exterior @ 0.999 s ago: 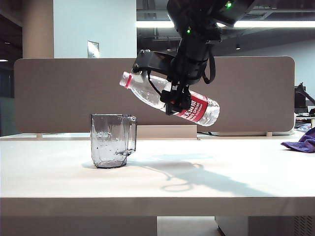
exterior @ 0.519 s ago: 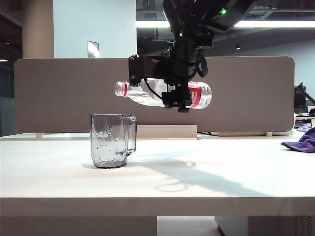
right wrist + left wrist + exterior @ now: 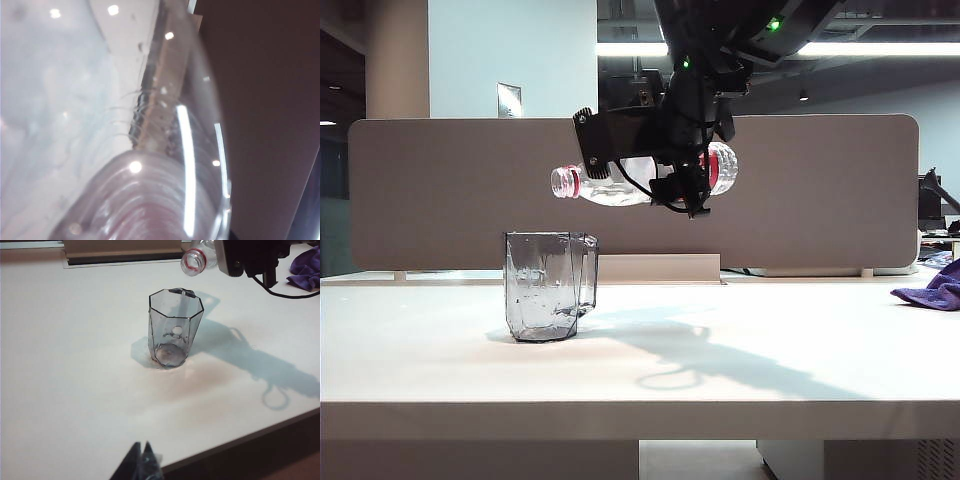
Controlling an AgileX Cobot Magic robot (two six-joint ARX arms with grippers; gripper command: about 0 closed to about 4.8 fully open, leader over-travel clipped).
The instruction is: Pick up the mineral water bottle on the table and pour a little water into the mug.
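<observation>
The mineral water bottle (image 3: pixel 610 186) hangs in the air above the table (image 3: pixel 770 370), lying almost level with its uncapped mouth a little lower than its base. My right gripper (image 3: pixel 680 190) is shut on the bottle's labelled middle. The mouth (image 3: pixel 194 261) is above the mug (image 3: pixel 545 285), over its handle side, well clear of the rim. No stream of water shows. The mug (image 3: pixel 175 327) stands upright on the table. In the right wrist view the bottle (image 3: pixel 150 190) fills the picture and hides the fingers. My left gripper (image 3: pixel 141 452) stays shut near the table's front edge, holding nothing.
A purple cloth (image 3: pixel 932 285) lies at the table's far right edge. A brown partition panel (image 3: pixel 440 190) runs along the back of the table. The right arm's shadow (image 3: pixel 720 355) falls on the table to the right of the mug.
The right wrist has rolled, tipping the bottle from a neck-up slant to about level. Its mouth has swung left and down, over the mug. The left gripper has not moved.
</observation>
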